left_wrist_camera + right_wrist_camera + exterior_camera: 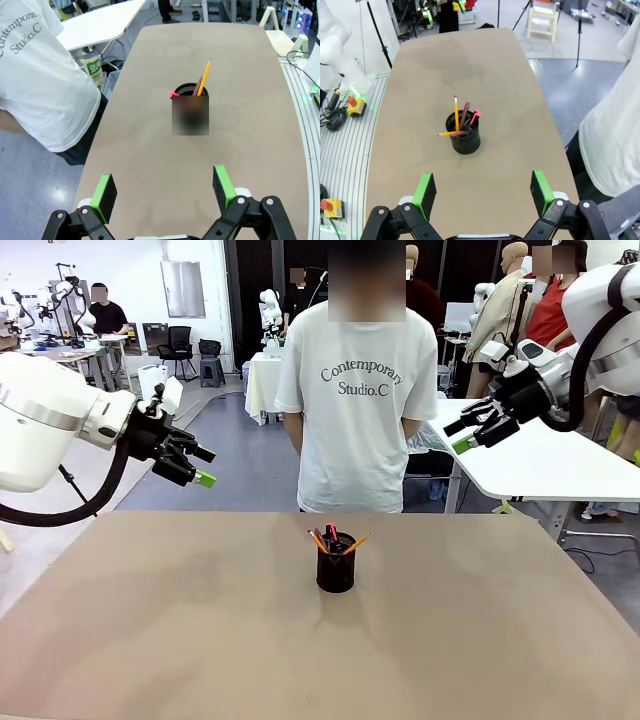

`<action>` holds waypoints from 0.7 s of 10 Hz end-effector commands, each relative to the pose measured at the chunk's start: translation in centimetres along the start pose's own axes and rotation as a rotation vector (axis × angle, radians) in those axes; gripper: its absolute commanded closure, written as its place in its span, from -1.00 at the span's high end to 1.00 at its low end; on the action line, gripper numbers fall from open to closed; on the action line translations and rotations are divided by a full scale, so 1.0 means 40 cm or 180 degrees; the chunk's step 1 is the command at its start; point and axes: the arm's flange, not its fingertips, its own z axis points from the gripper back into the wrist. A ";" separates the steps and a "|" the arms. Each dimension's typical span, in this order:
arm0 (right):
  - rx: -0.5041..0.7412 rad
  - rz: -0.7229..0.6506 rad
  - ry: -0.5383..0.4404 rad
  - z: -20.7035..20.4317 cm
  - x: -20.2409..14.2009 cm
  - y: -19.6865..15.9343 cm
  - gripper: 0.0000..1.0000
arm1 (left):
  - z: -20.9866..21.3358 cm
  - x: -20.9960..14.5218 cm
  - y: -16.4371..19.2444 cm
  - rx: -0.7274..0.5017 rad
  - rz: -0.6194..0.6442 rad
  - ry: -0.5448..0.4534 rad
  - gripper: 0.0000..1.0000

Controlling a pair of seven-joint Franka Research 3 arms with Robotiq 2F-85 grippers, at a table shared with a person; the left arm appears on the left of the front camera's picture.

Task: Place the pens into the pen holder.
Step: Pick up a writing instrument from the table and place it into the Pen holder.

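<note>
The pens (464, 118) stand inside the pen holder (464, 140) at the middle of the tabletop (150, 640), the yellow pencil (456, 111) upright, the brownish-pink one and the red-tipped one (474, 119) leaning beside it. Both arms hang raised and well apart from the cup, the left claw (196, 466) and the right claw (468, 432) each spread wide and empty, while a person (358, 410) in a white T-shirt stands at the far edge. The job looks finished; the wise course seems to be keeping both claws high and clear, so nothing tips the light mesh cup.
</note>
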 end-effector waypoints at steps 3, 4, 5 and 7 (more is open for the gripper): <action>-0.0016 0.0009 0.0006 -0.004 0.004 -0.001 1.00 | 0.003 0.002 -0.002 -0.0021 -0.0006 -0.0008 1.00; -0.0016 0.0009 0.0006 -0.004 0.004 -0.001 1.00 | 0.003 0.002 -0.002 -0.0021 -0.0006 -0.0008 1.00; -0.0016 0.0009 0.0006 -0.004 0.004 -0.001 1.00 | 0.003 0.002 -0.002 -0.0021 -0.0006 -0.0008 1.00; -0.0016 0.0009 0.0006 -0.004 0.004 -0.001 1.00 | 0.003 0.002 -0.002 -0.0021 -0.0006 -0.0008 1.00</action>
